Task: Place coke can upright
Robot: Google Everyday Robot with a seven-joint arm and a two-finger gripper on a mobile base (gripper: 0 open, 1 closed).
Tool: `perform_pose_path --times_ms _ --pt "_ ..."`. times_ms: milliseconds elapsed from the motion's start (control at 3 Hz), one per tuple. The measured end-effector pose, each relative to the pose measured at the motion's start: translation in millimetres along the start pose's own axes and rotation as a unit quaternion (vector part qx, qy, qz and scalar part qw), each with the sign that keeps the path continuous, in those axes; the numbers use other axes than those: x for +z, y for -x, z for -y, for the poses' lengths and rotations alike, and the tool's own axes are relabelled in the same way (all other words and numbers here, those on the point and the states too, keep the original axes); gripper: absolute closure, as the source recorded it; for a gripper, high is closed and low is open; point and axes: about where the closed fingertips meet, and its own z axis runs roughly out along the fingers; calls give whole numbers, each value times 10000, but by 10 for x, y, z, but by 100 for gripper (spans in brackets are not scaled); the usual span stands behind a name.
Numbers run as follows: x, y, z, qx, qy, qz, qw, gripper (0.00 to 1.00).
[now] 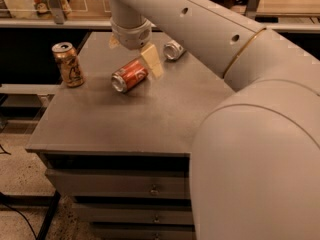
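The gripper (138,58) hung spread over the toppled coke can (129,76) at upper centre, where an off-centre pinch might have rolled it away.

Dim warm light leaves soft shadow under the gripper (133,52) above the coke can (130,75).

Coke can (130,75): orange-red aluminium, silver ends, pale lettering along the side. It is laid on its side on the table (125,126), not upright. The axis is set diagonally, with one silver end turned toward the front left and the other toward the rear right. It is positioned just below the gripper (136,58), whose fingers are spread.
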Motion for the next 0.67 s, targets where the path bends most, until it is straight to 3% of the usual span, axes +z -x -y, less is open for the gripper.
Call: perform_pose_path --times_ms 333,667 --pt "171 -142 180 -440 141 9 9989 0" --pt "289 -207 293 -829 77 174 9964 0"
